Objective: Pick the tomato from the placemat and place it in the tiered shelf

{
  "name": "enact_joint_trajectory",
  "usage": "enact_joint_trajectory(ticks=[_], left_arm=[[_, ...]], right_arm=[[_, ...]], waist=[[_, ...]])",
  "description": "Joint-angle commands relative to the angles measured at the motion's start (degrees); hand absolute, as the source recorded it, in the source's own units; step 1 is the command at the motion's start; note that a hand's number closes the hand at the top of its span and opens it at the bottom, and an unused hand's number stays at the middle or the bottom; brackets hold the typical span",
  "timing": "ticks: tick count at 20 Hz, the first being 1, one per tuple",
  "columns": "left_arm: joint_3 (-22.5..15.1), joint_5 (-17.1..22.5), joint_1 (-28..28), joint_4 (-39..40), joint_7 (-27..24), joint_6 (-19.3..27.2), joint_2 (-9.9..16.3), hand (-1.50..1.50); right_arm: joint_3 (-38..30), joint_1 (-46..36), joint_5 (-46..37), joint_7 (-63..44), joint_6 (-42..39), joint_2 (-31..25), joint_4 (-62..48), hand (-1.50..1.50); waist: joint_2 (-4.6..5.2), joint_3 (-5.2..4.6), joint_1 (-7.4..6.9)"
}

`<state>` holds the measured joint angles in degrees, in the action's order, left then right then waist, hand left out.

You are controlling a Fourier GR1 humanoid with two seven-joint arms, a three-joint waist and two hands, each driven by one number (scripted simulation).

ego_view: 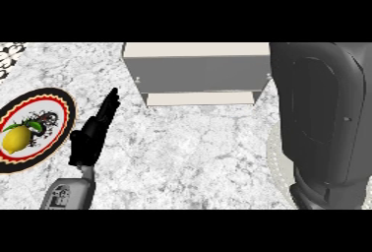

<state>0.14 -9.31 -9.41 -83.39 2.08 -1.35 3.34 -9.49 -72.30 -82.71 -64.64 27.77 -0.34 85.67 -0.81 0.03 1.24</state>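
The tiered shelf (pixel 196 74) stands at the back centre, pale, with a grey wall between its upper board and a lower board (pixel 201 99). No tomato shows anywhere. A large dark grey body (pixel 320 123), probably my right forearm close to the camera, fills the right side and hides what lies under it. My right hand does not show. A pale curved edge, perhaps the placemat (pixel 273 162), peeks out at its left. My left hand (pixel 91 140) rests open at lower left, fingers straight and pointing towards the back, holding nothing.
A round plate (pixel 51 106) with a red and black rim lies at the far left, and a yellow lemon (pixel 16 139) sits on it. The marbled counter (pixel 189 147) stretches between the left hand and the dark body.
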Motion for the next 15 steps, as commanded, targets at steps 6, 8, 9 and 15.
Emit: enact_joint_trajectory(ticks=[6, 8, 9, 15], left_arm=[[1.0, 0.2, 2.3, -1.5, 0.9, 0.2, 0.9, 0.0], [2.0, 0.3, 1.6, 0.4, -0.2, 1.0, 0.9, 0.0], [1.4, 0.2, 1.5, -0.9, 1.2, 1.1, 0.4, 0.0], [0.8, -0.5, 1.9, -1.2, 1.5, 1.7, -0.2, 0.0]], right_arm=[[-4.9, 10.3, 3.6, -9.1, -22.7, 0.3, 22.9, -1.5], [-6.8, 13.1, 7.5, -7.3, -27.5, -0.2, 28.0, -1.5], [-6.4, 15.3, 7.7, -6.1, -30.6, -0.9, 29.8, -1.5], [-11.1, 21.7, 16.5, -5.9, -44.5, -0.4, 47.7, -1.5]], waist=[[-1.03, 0.09, 2.43], [-1.15, 0.12, 4.03], [-0.92, 0.11, 3.23], [-1.21, 0.15, 4.07]])
